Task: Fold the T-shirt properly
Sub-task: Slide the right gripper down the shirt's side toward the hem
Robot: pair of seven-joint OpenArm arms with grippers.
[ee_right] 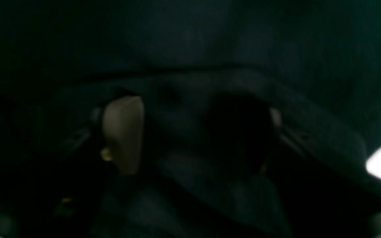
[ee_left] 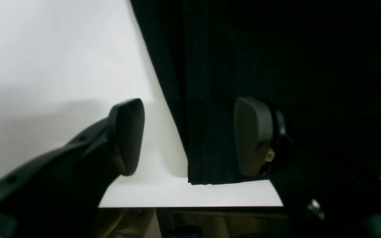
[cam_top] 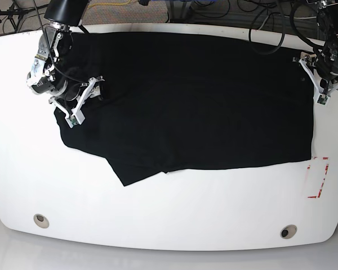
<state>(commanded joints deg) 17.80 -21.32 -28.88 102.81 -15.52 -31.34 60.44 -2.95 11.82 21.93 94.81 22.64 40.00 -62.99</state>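
Observation:
The black T-shirt [cam_top: 191, 101] lies spread across the white table [cam_top: 174, 214], with a folded flap at its lower left; no print shows. My right gripper [cam_top: 85, 101] is over the shirt's left edge. In the right wrist view it [ee_right: 184, 132] is open, with a bunched fold of the shirt [ee_right: 190, 86] between the jaws. My left gripper [cam_top: 315, 81] is at the shirt's right edge. In the left wrist view it [ee_left: 190, 135] is open and straddles the edge of the shirt [ee_left: 276, 66], one finger over bare table [ee_left: 61, 66], the other over cloth.
A red tape marking [cam_top: 318, 179] is on the table right of the shirt's lower corner. Two round grommets [cam_top: 40, 220] [cam_top: 288, 231] sit near the front edge. Cables [cam_top: 225, 11] run behind the table. The table edge [ee_left: 190, 206] is close below the left gripper.

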